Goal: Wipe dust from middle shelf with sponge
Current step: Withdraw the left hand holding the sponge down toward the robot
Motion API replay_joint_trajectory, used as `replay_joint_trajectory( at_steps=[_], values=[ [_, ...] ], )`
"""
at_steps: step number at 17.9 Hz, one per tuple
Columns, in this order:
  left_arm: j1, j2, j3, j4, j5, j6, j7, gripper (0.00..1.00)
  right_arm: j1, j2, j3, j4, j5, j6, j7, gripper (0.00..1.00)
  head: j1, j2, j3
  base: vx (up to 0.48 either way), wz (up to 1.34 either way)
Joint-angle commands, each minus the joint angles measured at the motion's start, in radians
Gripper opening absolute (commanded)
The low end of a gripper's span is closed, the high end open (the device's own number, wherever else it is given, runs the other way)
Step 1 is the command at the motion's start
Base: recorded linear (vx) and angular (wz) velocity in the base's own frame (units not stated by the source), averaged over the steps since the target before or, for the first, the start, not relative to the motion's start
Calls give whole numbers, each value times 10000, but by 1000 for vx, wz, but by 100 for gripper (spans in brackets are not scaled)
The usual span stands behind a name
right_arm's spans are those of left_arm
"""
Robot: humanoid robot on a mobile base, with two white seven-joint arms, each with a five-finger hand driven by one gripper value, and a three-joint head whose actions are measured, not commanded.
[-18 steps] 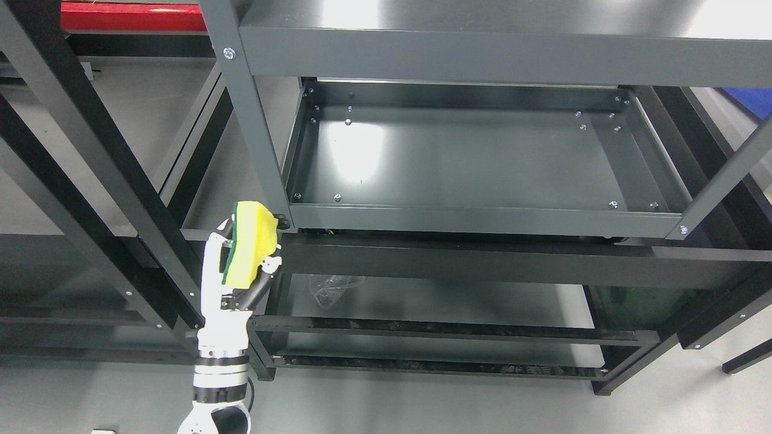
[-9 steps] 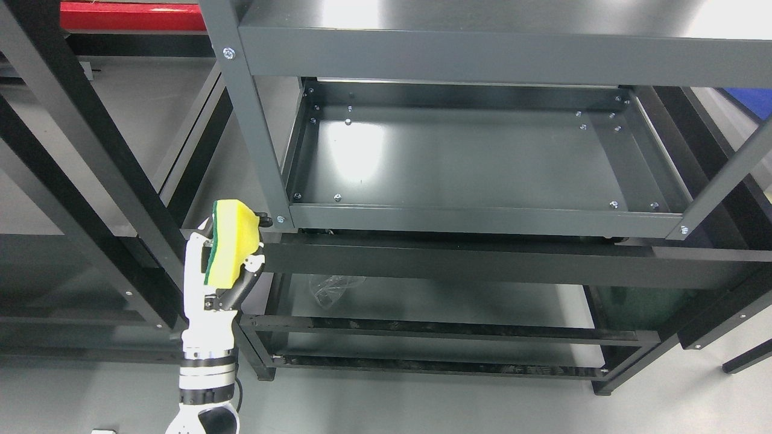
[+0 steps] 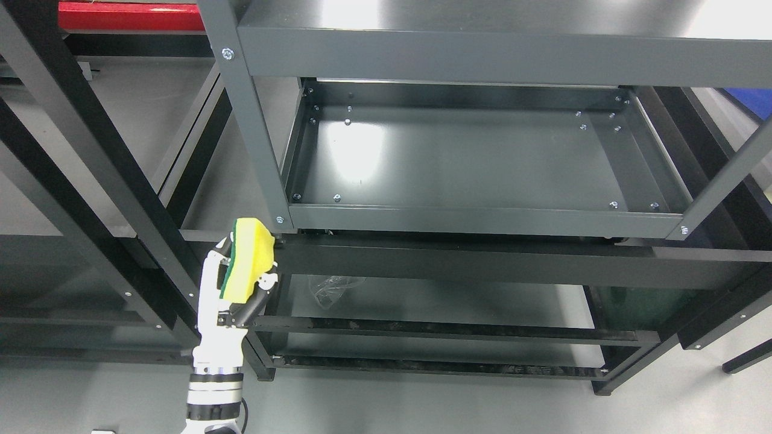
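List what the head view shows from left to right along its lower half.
Black rack frame → left hand gripping the yellow-green sponge → crumpled clear plastic on the bottom shelf → grey shelf's right post.

A dark grey metal shelf rack (image 3: 253,114) stands on a grey floor (image 3: 422,404). Its middle shelf (image 3: 470,160) is a shallow tray with a raised rim, bolted at the corners, and nothing lies on it; light glares off its left part. On the lower shelf (image 3: 434,301), near the left end, lies a crumpled piece of clear plastic (image 3: 329,288).
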Motion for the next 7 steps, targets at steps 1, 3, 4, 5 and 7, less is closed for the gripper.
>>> replay_joint_trajectory(
  at_steps=[1,3,4,5,7],
  values=[
    [-140,175,-291,-64,0,654,4,0,0,-175,14,-175,0,-3,3,100,0,0,0,0,0],
    [-585,175,-138,-80,0,1008,4,0,0,-175,-1,-175,0,-3,3,100,0,0,0,0,0],
    [-769,175,-46,-80,0,1131,4,0,0,-175,-1,-175,0,-3,3,100,0,0,0,0,0],
    [-968,175,61,-80,0,1254,4,0,0,-175,-1,-175,0,-3,3,100,0,0,0,0,0],
    [-1245,175,124,-80,0,1378,4,0,0,-175,-1,-175,0,-3,3,100,0,0,0,0,0]
  ],
)
